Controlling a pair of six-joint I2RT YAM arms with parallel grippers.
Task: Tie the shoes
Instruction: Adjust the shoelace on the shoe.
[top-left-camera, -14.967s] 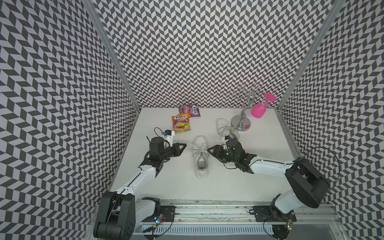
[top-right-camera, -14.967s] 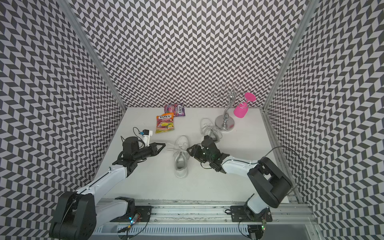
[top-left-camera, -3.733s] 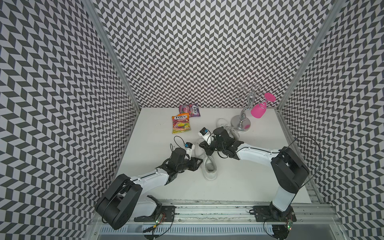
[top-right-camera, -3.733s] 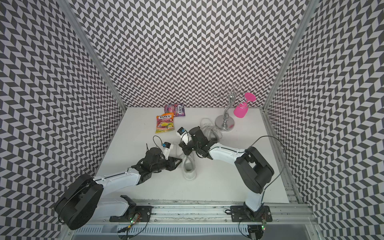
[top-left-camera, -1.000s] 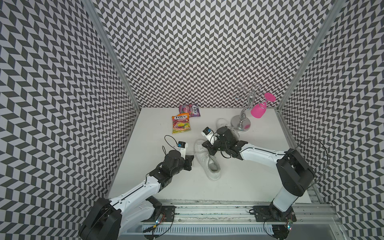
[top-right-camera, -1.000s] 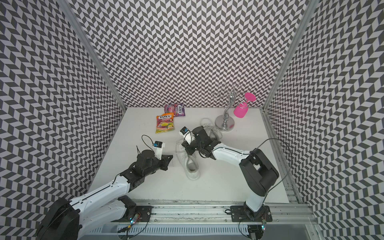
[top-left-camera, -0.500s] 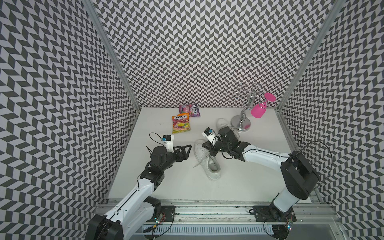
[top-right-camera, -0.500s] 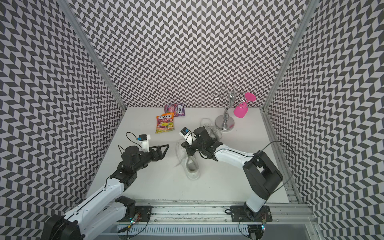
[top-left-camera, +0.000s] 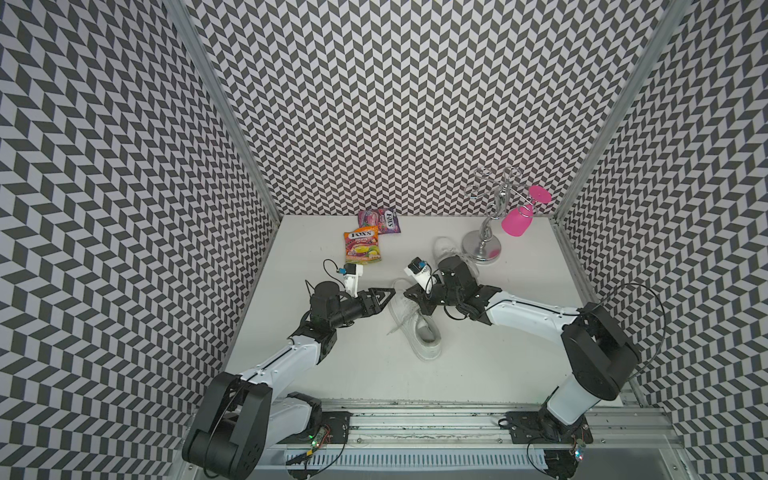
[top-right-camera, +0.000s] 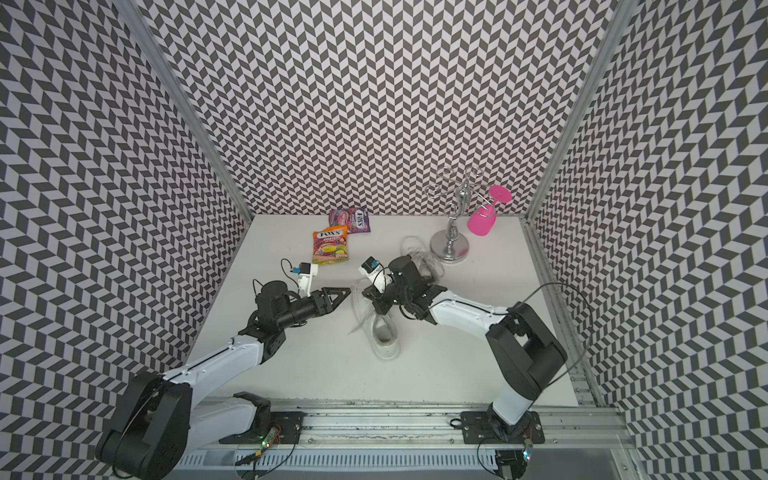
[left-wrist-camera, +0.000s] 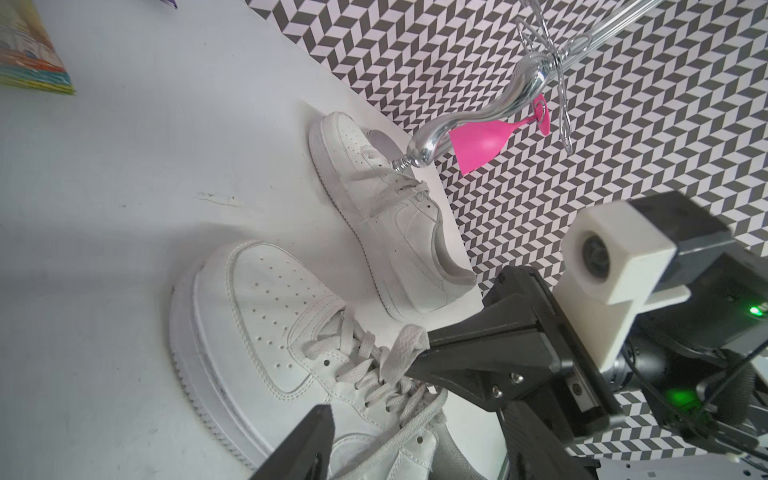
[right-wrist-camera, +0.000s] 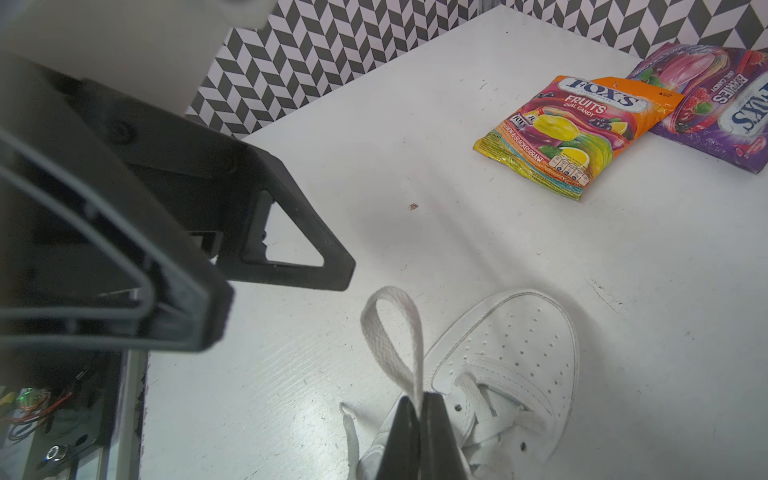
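The near shoe (top-left-camera: 415, 328) lies mid-surface, its long axis running from the toe, toward the back edge, to the heel, toward the front rail. The second shoe (top-left-camera: 446, 251) sits behind it, toward the back right corner, just beside the base of the stand (top-left-camera: 482, 249).

My right hand (right-wrist-camera: 419, 419) is pressed together on the lace (right-wrist-camera: 392, 340), pinching a loop that stands up over the near shoe's tongue. My left hand (top-left-camera: 384, 296) hovers just off the toe side of that shoe, toward the left edge, fingers apart and holding nothing. The loop lies straight ahead of it, between its tips and the right hand, so I judge the left hand is the one to go in next and take or wrap the loop.

The right wrist view shows the loop clearly, open and upright, with the left hand beyond it and a gap between them; in both top views the white lace is lost against the shoe. The left wrist view shows the right hand clamped on the lace above the eyelets, and shows the second shoe's laces, though I cannot tell whether they are knotted.

Two candy bags (top-left-camera: 362, 246) lie near the back edge, one partly over the other.
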